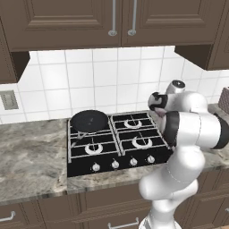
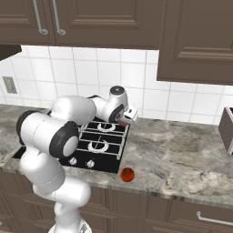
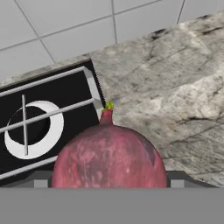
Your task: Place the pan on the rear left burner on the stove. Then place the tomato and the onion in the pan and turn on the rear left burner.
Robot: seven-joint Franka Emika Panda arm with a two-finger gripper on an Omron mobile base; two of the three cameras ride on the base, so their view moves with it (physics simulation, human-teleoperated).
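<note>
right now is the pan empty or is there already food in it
Empty. In the left base view the pan on the rear left burner shows only its bare black inside. The tomato lies on the counter; the onion sits at the tool.

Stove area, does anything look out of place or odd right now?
Only mildly: the tomato sits alone near the counter's front edge, where it could roll off. The pan sits squarely on the rear left burner, and the onion fills the hand view between the fingers.
</note>
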